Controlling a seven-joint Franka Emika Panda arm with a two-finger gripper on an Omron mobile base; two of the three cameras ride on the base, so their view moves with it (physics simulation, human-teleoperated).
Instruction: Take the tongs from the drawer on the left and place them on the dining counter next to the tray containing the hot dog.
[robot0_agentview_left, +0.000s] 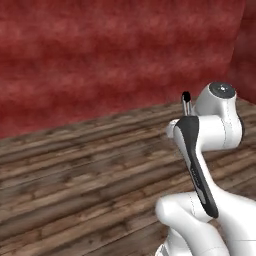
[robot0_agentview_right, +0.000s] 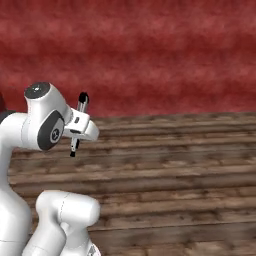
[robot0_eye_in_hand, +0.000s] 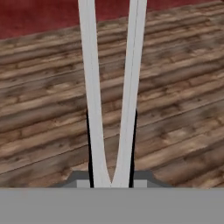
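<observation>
My gripper (robot0_eye_in_hand: 111, 148) is shut on the tongs (robot0_eye_in_hand: 131, 78). In the hand view their two silver arms spread upward in a narrow V from between the dark fingers (robot0_eye_in_hand: 89, 144). In the right base view the tongs (robot0_agentview_right: 82, 102) stand nearly upright through the gripper (robot0_agentview_right: 76, 134), with one black tip above the white hand and the other end just below it. A black tip of the tongs (robot0_agentview_left: 186, 96) pokes up behind the arm in the left base view. The drawer, dining counter, tray and hot dog are out of view.
A dark red wall (robot0_agentview_right: 150, 55) stands ahead. A brown wooden plank floor (robot0_agentview_left: 75, 170) stretches from it toward the base. The arm's white links (robot0_agentview_left: 210, 135) fill the lower right of the left base view.
</observation>
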